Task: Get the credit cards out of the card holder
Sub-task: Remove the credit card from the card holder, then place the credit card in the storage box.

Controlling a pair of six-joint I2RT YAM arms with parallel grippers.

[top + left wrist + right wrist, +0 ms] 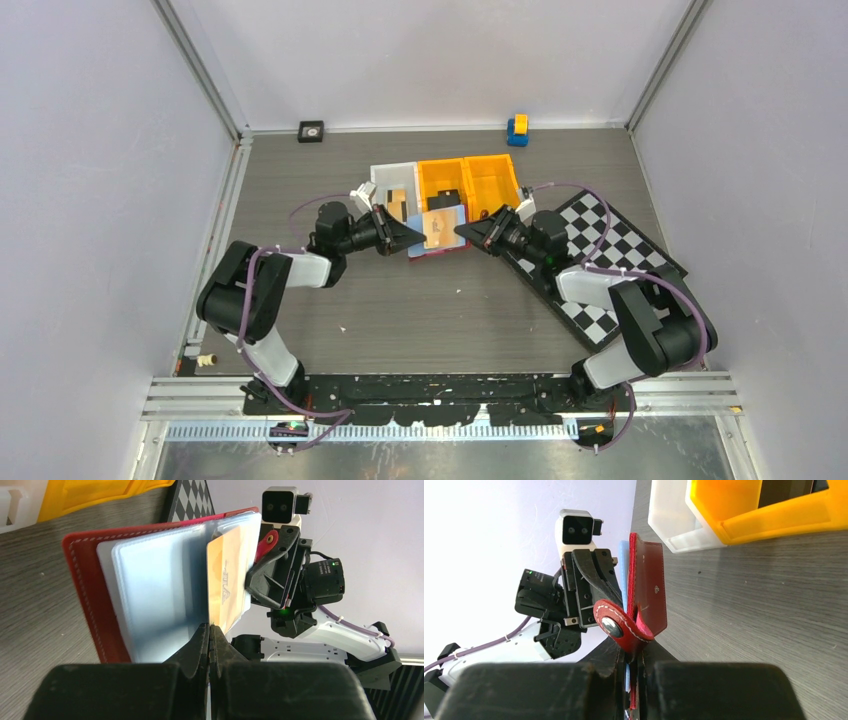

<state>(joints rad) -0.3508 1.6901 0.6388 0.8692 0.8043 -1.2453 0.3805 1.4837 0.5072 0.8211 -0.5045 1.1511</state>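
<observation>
Top external: yellow bins (495, 185) and white bin (392, 172) just behind card holder (438, 250), grippers masking its ends. Fingers: left gripper (209, 629) pinched together on credit card (227, 575) edge; right gripper (634, 657) clamped on the holder.

A grey wood-grain desk (400, 310) carries a white plastic bin (392, 180), two orange plastic bins (490, 178) and a black-and-white chequered board (620, 245). At its far edge are a small black square (311, 131) and a blue-and-yellow block (517, 130).

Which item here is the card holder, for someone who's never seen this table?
On the grey wood-grain table, look just in front of the two orange plastic bins. It is the flat red folding wallet, the only thing with pale blue clear sleeves and a tan card showing.
</observation>
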